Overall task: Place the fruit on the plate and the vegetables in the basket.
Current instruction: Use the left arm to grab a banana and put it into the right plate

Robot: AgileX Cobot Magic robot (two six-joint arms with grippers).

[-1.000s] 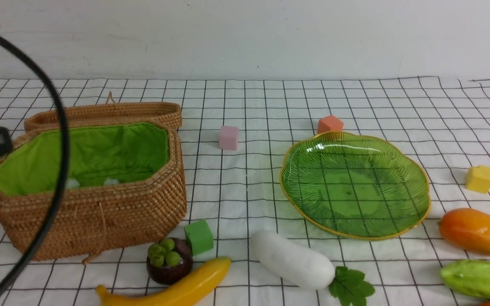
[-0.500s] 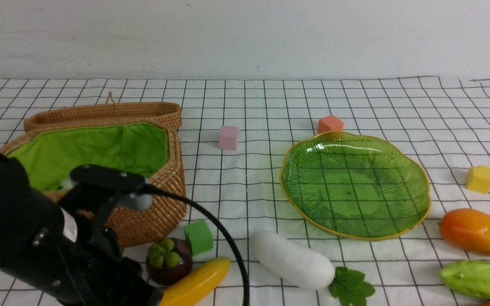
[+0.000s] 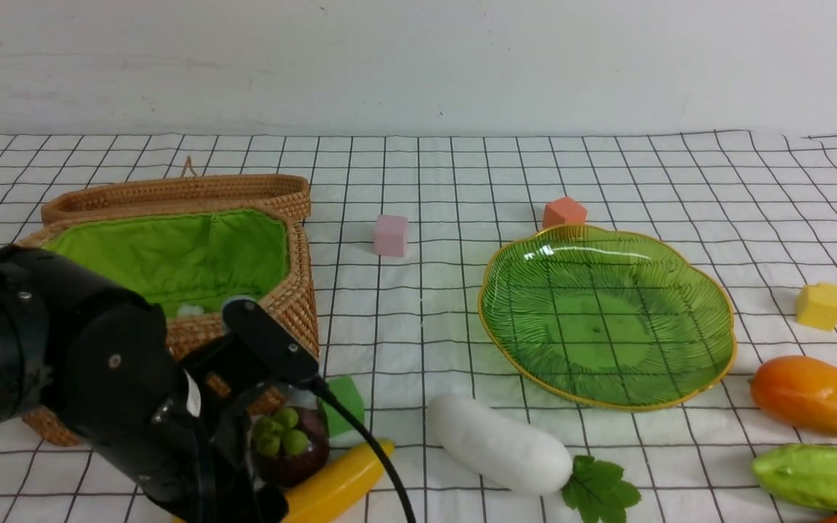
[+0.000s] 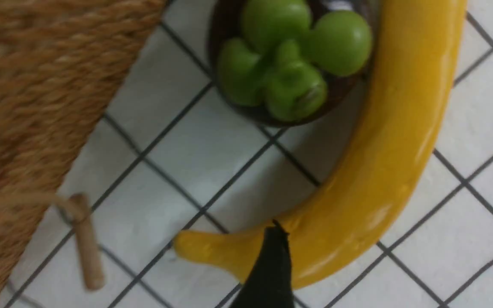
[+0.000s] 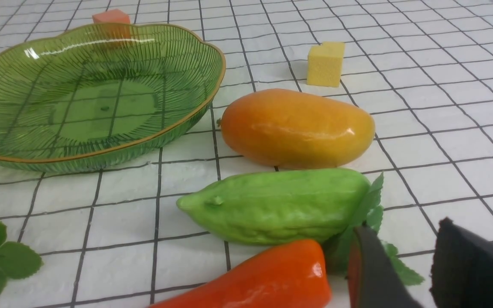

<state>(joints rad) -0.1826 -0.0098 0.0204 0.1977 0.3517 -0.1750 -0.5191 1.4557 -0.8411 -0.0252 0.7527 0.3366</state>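
Observation:
My left gripper (image 4: 394,239) is open and empty, low over the cloth at the banana's (image 4: 383,171) stem end. One finger (image 4: 268,269) overlaps that end. The mangosteen (image 4: 289,64) touches the banana by the basket's wall (image 4: 37,85). In the front view the left arm (image 3: 99,378) hides part of the basket (image 3: 186,261) and banana (image 3: 338,479). The mangosteen (image 3: 289,444), radish (image 3: 498,444), plate (image 3: 607,312), mango (image 3: 814,396) and gourd (image 3: 818,476) all lie on the cloth. My right gripper (image 5: 402,224) is open and empty beside the pepper (image 5: 263,278) and gourd (image 5: 276,205), with the mango (image 5: 298,126) and plate (image 5: 92,94) beyond.
The wicker lid (image 3: 179,192) leans behind the basket. A green cube (image 3: 346,403) sits by the mangosteen, with a pink cube (image 3: 391,234), orange cube (image 3: 564,212) and yellow cube (image 3: 819,305) farther out. A wooden toggle (image 4: 86,244) hangs from the basket.
My left arm has swung in from the left edge and down to the banana and mangosteen, now covering the banana's stem end. No object has moved.

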